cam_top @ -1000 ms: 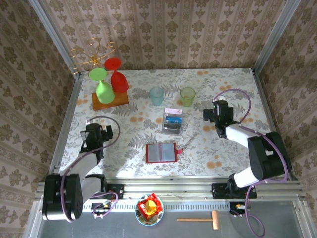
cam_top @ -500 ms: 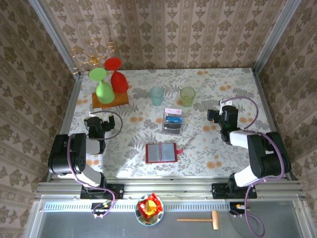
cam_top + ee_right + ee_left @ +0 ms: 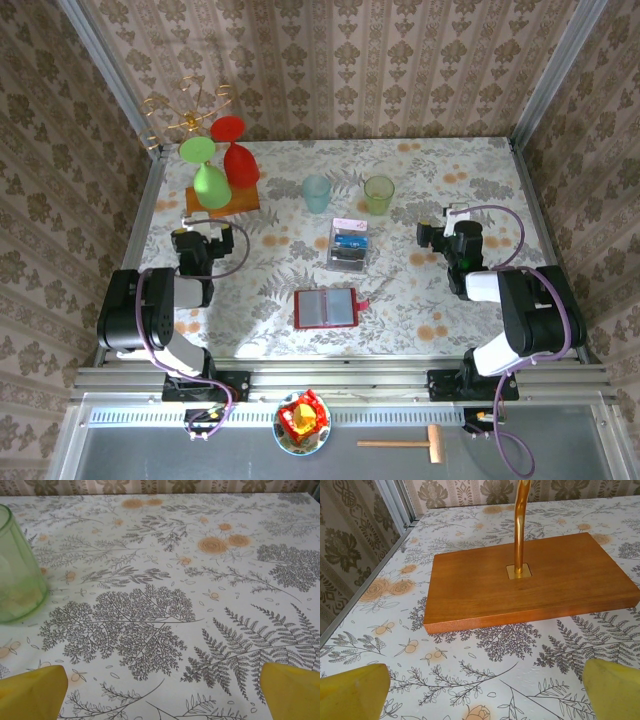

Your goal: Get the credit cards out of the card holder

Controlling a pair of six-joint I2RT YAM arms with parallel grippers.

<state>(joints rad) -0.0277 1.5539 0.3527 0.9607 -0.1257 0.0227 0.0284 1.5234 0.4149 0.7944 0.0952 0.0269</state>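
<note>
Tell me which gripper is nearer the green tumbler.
Right. The right gripper sits just right of the green tumbler; the left gripper is far to its left, by the wooden base.

What can be counted on the table: one red card holder, one clear box, two cups (teal cup, green cup), two upturned wine glasses (green glass, red glass), one wooden stand; the cards in the box can't be counted

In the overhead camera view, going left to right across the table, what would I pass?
Left gripper → card holder → green cup → right gripper. Left out, since they overlap those sideways: wooden stand, blue cup, clear box.
</note>
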